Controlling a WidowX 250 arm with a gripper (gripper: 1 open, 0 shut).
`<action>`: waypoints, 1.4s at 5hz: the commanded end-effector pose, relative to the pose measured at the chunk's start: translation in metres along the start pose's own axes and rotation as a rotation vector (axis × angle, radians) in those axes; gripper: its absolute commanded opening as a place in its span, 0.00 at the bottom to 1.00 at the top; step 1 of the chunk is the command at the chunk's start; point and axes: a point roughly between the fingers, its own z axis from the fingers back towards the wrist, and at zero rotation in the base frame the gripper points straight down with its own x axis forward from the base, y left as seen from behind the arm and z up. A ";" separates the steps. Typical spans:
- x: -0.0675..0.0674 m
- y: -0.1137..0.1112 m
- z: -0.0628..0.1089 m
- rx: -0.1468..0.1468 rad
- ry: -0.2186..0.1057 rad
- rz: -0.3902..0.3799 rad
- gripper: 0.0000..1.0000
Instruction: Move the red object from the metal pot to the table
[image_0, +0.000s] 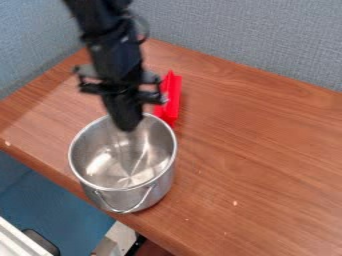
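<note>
The red object (170, 96) is a bright red bar lying flat on the brown wooden table (254, 140), just behind the metal pot (160, 178) and apart from it. The shiny pot stands upright near the table's front left edge, and nothing shows inside it but reflections. My gripper (126, 121) hangs on the black arm above the pot's back rim, pointing straight down. Its fingers are shut together and hold nothing. The arm covers part of the red bar's left side.
A grey-blue wall runs behind the table. The table's front edge lies close below the pot, with blue floor past it. Bare wood stretches to the right of the pot and the bar.
</note>
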 end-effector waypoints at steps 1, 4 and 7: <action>0.014 -0.001 0.001 0.005 -0.037 -0.051 0.00; 0.008 0.003 -0.015 0.059 -0.013 -0.104 0.00; 0.026 -0.064 -0.024 0.082 0.005 -0.281 0.00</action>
